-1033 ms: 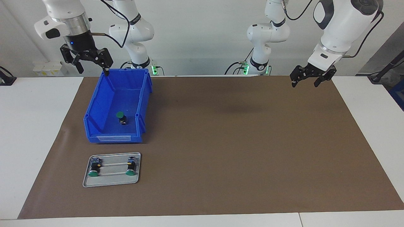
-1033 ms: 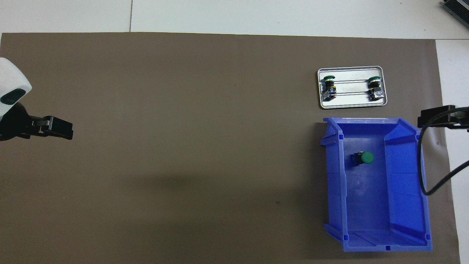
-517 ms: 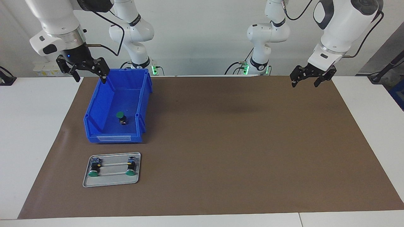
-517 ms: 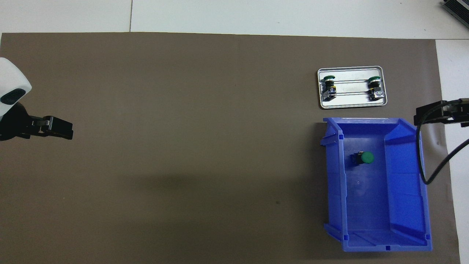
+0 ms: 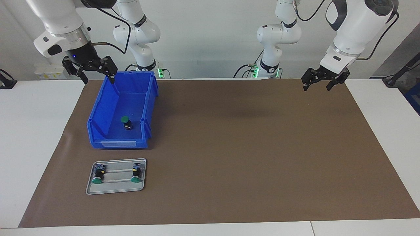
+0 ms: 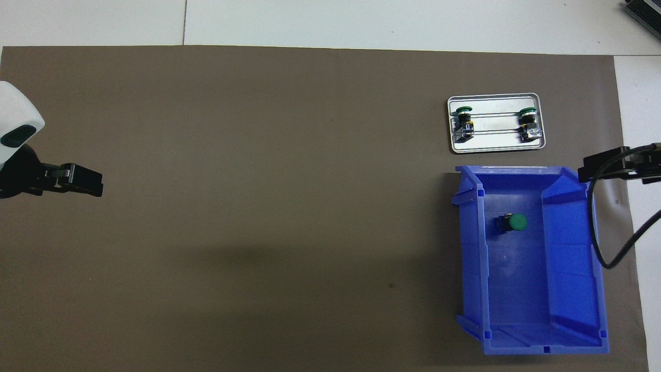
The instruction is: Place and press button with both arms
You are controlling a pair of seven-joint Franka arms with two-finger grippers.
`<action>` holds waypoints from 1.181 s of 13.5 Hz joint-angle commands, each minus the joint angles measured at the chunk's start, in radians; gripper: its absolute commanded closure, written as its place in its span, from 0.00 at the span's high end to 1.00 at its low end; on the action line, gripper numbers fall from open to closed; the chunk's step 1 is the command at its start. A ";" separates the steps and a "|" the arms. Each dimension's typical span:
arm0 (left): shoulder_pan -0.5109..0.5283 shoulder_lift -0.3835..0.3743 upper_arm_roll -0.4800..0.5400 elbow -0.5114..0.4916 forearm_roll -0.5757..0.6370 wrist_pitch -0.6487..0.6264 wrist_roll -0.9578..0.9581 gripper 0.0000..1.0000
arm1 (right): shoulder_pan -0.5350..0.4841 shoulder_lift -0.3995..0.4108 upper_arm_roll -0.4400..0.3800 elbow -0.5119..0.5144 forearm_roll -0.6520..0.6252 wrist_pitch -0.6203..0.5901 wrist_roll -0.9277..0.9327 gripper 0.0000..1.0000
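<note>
the button [image 5: 125, 121] sits upright on the floor of the blue bin [image 5: 98, 118], green cap up, in the half of the bin farther from me and nearer the wall that faces the middle of the tabletop [image 5: 32, 131]. my right claw [image 5: 95, 71] hangs in the air over the bin's outer wall at its end farthest from me, fingers spread apart and holding nothing; the button lies well apart from it, down inside the bin and toward the bin's open lower end. in the overhead view only the claw's black edge [image 6: 604, 166] and a looping black cable [image 6: 599, 227] show over that same wall of the bin.

my left claw [image 5: 317, 82] waits in the air over the brown mat [image 5: 246, 147] at the left arm's end of the tabletop, fingers apart and empty, far from the button.

a metal tray [image 5: 115, 188] lies on the mat just past the bin's label end, farther from me, with two more buttons lying on their sides: one button on the tray [image 5: 97, 176] and a second button on the tray [image 5: 136, 174].

the bin's front carries a pale label strip [image 5: 118, 143]; i cannot read any writing on it.
</note>
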 commanded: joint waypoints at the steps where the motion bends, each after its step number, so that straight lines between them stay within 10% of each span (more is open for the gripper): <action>1: -0.007 -0.023 0.008 -0.025 0.015 -0.003 0.007 1.00 | -0.013 -0.003 0.000 -0.008 0.025 -0.002 -0.036 1.00; 16: -0.007 -0.023 0.008 -0.025 0.015 -0.003 0.007 1.00 | -0.018 -0.025 0.000 -0.048 -0.060 0.004 -0.031 1.00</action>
